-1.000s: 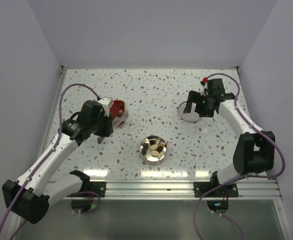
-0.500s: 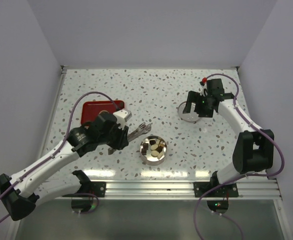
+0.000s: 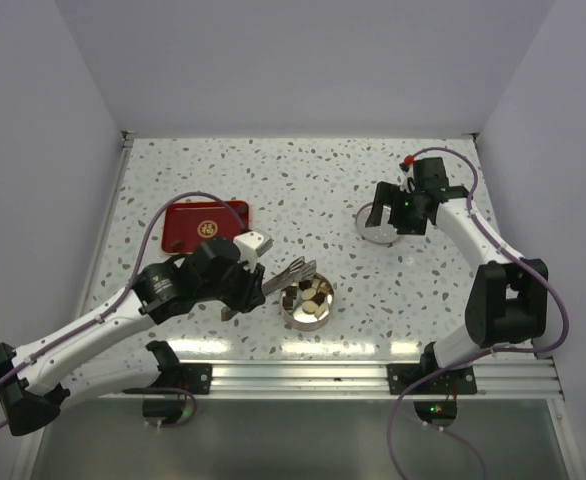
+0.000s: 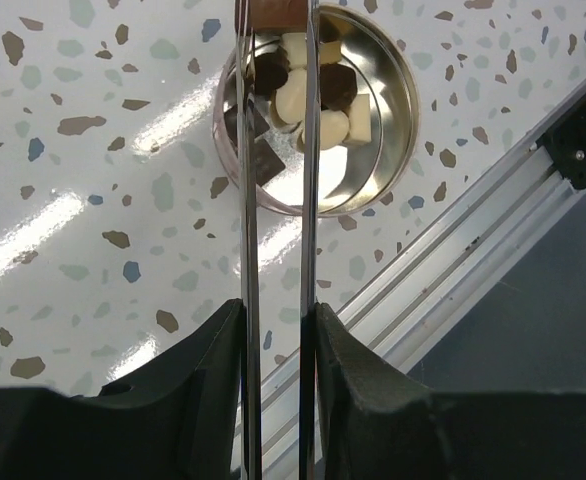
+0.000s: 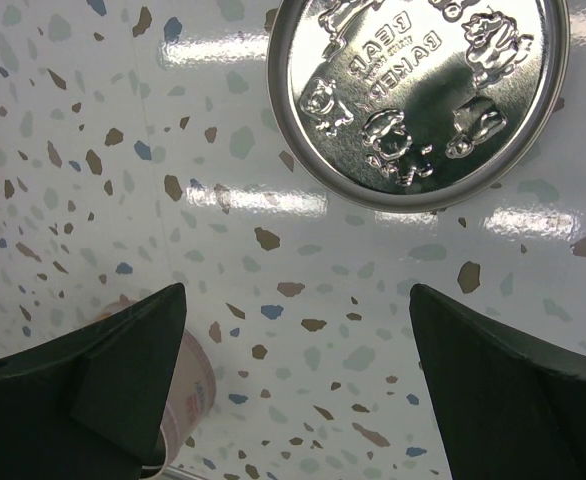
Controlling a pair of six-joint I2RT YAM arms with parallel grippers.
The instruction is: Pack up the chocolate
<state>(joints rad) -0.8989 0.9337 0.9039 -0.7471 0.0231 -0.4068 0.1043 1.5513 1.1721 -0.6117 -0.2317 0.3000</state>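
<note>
The chocolate (image 4: 298, 95) lies as several dark, tan and cream pieces in the open round tin (image 4: 409, 120), which sits at the table's front centre (image 3: 295, 318). My left gripper (image 4: 278, 312) is shut on the long metal tweezers (image 4: 245, 230). Their tips reach over the tin's far rim, and a brown piece (image 4: 278, 10) sits between them at the top edge of the left wrist view. From above, the tweezers (image 3: 291, 274) slant from the left gripper (image 3: 245, 284) towards the tin. My right gripper (image 5: 295, 292) hangs open beside the embossed tin lid (image 5: 418, 95), holding nothing.
A red rectangular tray (image 3: 206, 224) lies at the left behind the left arm. The lid (image 3: 370, 233) rests on the table at the back right under the right gripper (image 3: 391, 212). A pale round container (image 5: 188, 390) stands near the right gripper's left finger. The aluminium rail (image 4: 443, 260) runs along the front edge.
The left arm has swung from over the red tray to the right and forward, carrying the tweezers' tips over the tin. The tray is now uncovered. The right arm has not moved.
</note>
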